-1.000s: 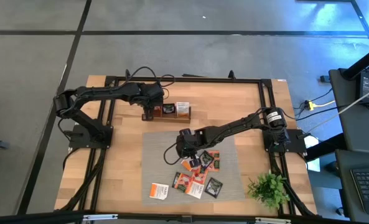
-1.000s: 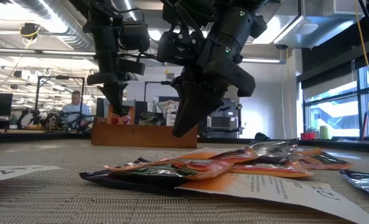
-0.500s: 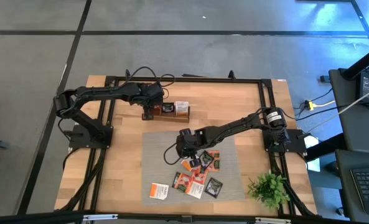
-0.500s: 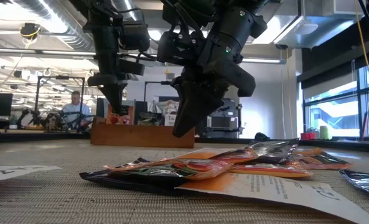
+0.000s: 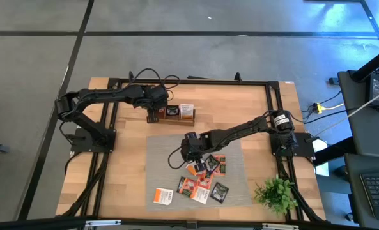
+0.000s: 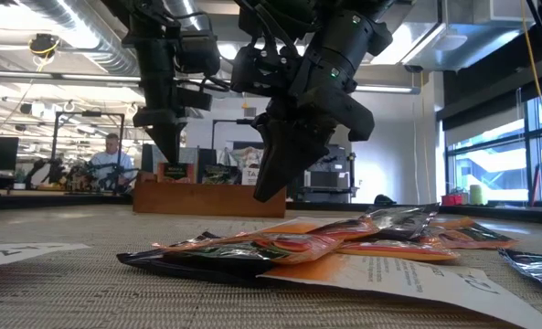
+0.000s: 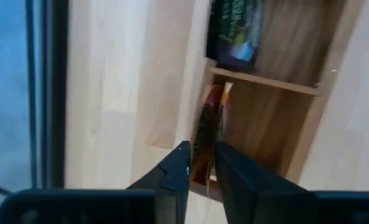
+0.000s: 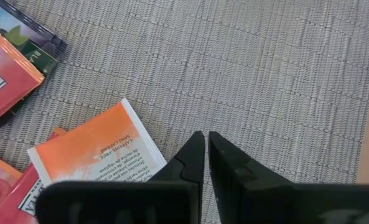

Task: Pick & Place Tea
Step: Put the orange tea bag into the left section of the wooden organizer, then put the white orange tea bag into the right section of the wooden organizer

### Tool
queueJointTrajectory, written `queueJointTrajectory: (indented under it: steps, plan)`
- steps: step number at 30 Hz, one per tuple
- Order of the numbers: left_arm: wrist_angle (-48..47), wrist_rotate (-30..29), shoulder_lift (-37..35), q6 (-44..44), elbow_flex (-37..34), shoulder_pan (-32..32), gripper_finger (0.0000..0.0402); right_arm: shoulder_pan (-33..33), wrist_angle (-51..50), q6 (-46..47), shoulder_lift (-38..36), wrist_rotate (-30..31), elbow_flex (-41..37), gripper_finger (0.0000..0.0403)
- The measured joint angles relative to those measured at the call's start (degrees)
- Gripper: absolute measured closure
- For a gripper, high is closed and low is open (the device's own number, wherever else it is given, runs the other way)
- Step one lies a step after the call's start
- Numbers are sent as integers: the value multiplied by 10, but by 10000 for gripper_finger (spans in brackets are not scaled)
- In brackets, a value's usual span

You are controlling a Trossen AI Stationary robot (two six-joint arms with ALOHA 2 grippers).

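The long wooden tray lies near the table's far edge, with sachets standing in its compartments. My left gripper points down over the tray's left compartment, fingers a narrow gap apart. An orange sachet stands on edge in that compartment, its upper edge in the gap. I see no finger touching it. My right gripper is shut. It hangs just above the grey mat, beside a white-and-orange sachet at the far-left edge of the pile of sachets.
A dark sachet stands in the tray's middle compartment and a white one in its right one. One white sachet lies apart near the mat's near-left corner. A green plant stands at the near-right corner. A person sits in the room behind.
The orange sachet that showed above the tray's rim under my left gripper has sunk into the left compartment, while the gripper has kept its height. My right gripper has stayed still.
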Motion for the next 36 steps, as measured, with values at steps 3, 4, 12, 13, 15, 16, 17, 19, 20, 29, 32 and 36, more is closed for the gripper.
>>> queueJointTrajectory:
  steps: [3,4,12,13,15,16,17,19,20,29,32,36]
  plan:
    - [0,-30,0,0,0,0,314,0,0,0,0,0,0,376]
    - [0,-43,0,0,0,0,310,0,0,0,0,0,0,376]
    - [1,-105,0,0,0,0,308,0,0,0,0,0,0,376]
    - [1,-105,0,0,0,0,308,0,0,0,0,0,0,376]
    - [1,-105,-3,0,0,0,306,0,-3,0,0,0,0,376]
    - [0,-103,-8,0,0,0,306,0,-7,0,0,0,0,376]
    - [1,-98,-14,-3,0,0,307,0,-11,3,0,0,1,376]
    - [0,-67,-29,-20,0,0,308,0,-26,22,-8,0,1,376]
    - [1,-42,-38,-31,0,0,308,0,-32,35,-13,0,1,376]
    - [67,213,-114,-104,0,-71,308,12,-81,118,-91,-39,-37,376]
    - [95,185,-117,-113,0,-136,310,19,-47,150,-139,-42,-96,376]
    - [168,159,-109,-140,-3,-227,309,19,77,208,-210,-44,-185,376]
